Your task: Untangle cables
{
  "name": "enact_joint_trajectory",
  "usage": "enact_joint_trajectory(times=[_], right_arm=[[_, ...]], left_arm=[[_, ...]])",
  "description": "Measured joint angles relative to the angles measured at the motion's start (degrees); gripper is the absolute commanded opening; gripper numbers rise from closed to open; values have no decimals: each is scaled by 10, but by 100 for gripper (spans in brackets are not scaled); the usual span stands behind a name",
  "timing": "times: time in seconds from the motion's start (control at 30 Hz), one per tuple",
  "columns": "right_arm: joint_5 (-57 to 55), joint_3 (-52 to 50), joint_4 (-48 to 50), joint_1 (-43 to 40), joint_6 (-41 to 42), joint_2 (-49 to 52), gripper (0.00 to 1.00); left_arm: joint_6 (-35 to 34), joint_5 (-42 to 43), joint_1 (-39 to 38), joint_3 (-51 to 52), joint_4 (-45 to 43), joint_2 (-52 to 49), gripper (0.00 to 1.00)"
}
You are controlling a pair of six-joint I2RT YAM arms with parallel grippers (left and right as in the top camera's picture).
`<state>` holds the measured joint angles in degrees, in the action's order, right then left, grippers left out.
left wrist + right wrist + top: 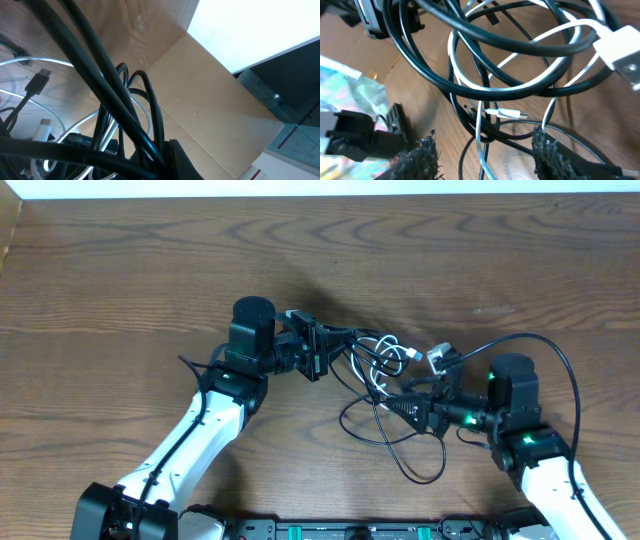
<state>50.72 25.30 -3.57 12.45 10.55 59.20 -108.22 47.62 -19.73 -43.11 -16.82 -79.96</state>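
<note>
The left gripper (318, 352) is pinched tight on black strands of the cables (378, 370), which hang tangled in the air between the two grippers. The right gripper (485, 150) stands spread, its fingers (422, 160) either side of loose loops, gripping nothing.

A dark brown wood-grain surface (120, 270) fills the overhead view, its grain running in long wavy bands from 9 to 3 o'clock. A thin pale strip (300, 188) lies beyond its far edge at 12 o'clock, and a lighter tan sliver (7, 240) at 10 o'clock. In the left wrist view the wood meets a plain tan panel (220, 115) stretching from the centre toward 5 o'clock, with a bright, washed-out white area (260, 30) at 1 o'clock and a dark, glassy region (295, 85) at 3 o'clock; the light is soft and even.
</note>
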Motion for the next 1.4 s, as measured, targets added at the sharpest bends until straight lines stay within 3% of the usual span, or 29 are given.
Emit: enact_joint_trajectory(times=[0.1,0.3,0.37,0.4,0.73,1.03,1.27,1.4], right_arm=[[-15,0,1,16,-7,3,56],[-31,0,0,54,-19,20,22],[-33,0,2,55,-21,20,3],[-34,0,3,55,-25,20,1],[4,0,-8,55,-16,7,1],[10,0,-149,55,-12,-83,1],[-84,0,-292,55,-21,-137,1],[-156,0,-307,55,-8,-144,1]], left_arm=[[0,0,0,0,0,0,8],[0,0,0,0,0,0,8],[0,0,0,0,0,0,8],[1,0,0,0,0,0,8],[1,-13,0,0,0,0,8],[0,-123,52,0,0,0,8],[1,-186,136,0,0,0,9],[11,-195,165,0,2,0,10]])
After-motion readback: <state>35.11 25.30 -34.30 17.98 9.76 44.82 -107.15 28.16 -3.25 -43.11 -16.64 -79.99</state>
